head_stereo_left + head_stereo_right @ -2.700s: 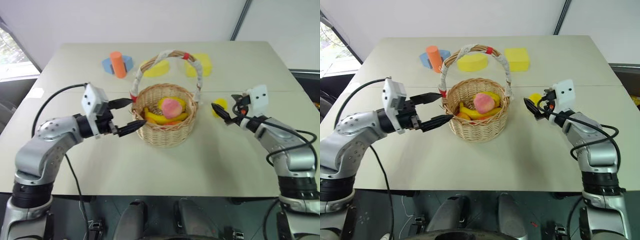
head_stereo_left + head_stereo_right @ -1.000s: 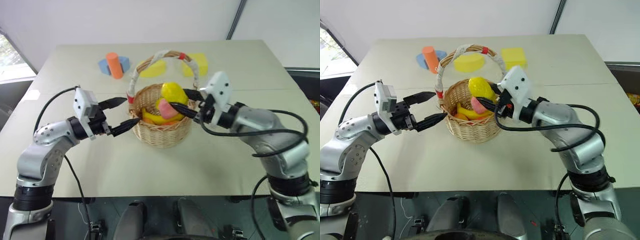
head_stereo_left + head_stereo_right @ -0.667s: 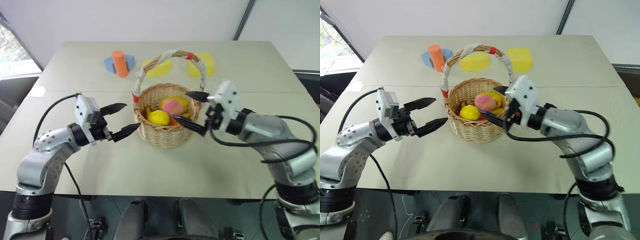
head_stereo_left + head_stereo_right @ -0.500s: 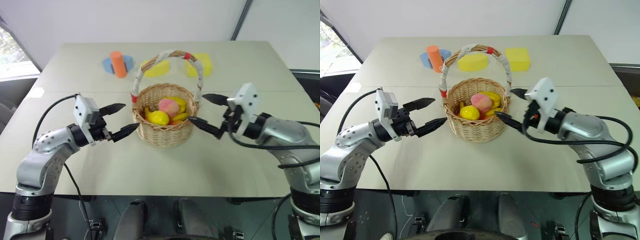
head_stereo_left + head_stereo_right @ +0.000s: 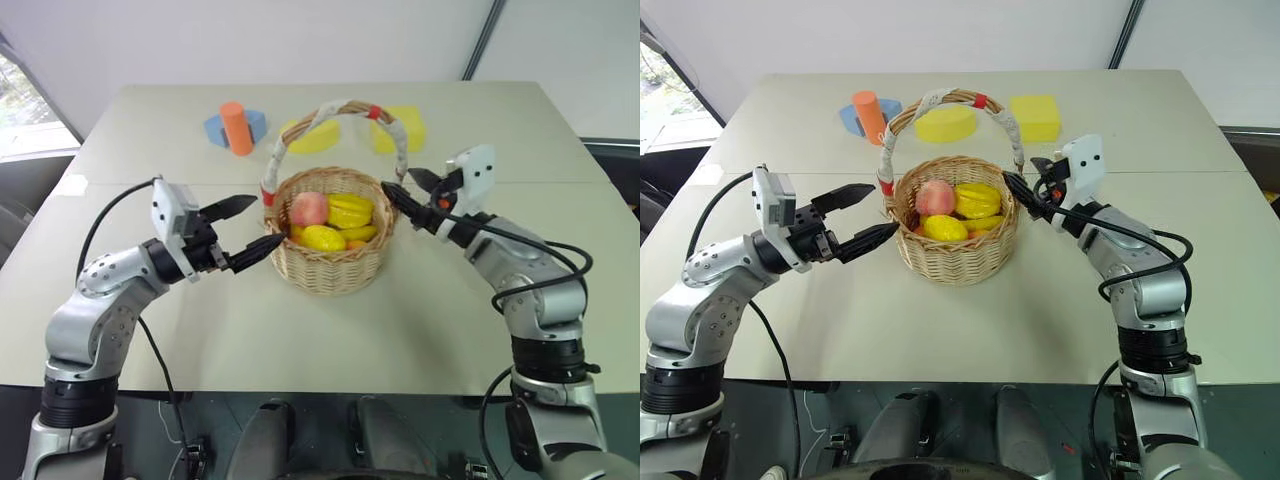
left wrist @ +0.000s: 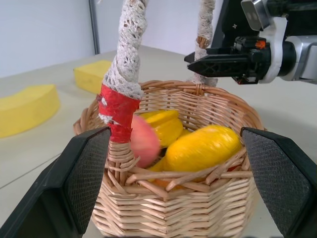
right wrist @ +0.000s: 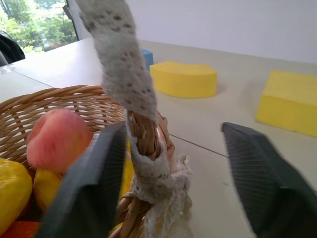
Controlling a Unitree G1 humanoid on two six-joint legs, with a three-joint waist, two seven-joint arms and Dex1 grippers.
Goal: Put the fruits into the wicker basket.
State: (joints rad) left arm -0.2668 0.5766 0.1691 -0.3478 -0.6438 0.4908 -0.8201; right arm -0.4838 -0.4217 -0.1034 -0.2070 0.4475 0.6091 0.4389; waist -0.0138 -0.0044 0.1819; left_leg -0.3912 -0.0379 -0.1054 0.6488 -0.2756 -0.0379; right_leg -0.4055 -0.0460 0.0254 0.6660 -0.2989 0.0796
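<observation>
So the round tan woven wicker basket point(image 5: 333, 240), the one with the tall arched handle wrapped in white cloth with red bands, sits in the middle of the pale beige worktop point(image 5: 300, 330). The toy fruits are inside it: the pink rounded peach-like one point(image 5: 309, 208) is on the robot's left side of the bowl, and the yellow oval lemon-like one point(image 5: 323, 238) lies toward the near rim. There's other yellow stuff in there too, a ridged yellow piece point(image 5: 350, 211) at the back and a bit of orange peeking out underneath.

The left claw point(image 5: 252, 228) hangs just beside the basket's left wall with its two black fingers spread wide, nothing between them. In the left wrist view the fingers frame the whole basket, red-banded handle base right in front.

The right claw point(image 5: 412, 198) is at the right side of the basket, up near the rim where the handle meets it. Its fingers stand partly apart and are empty; in the right wrist view they sit either side of the cloth-wrapped handle base, though I can't tell if they touch it.

Further back on the worktop: an orange cylinder on a blue piece point(image 5: 236, 128), a curved yellow foam block point(image 5: 310, 137) and a square yellow foam block point(image 5: 400, 128), all well apart from the basket.
</observation>
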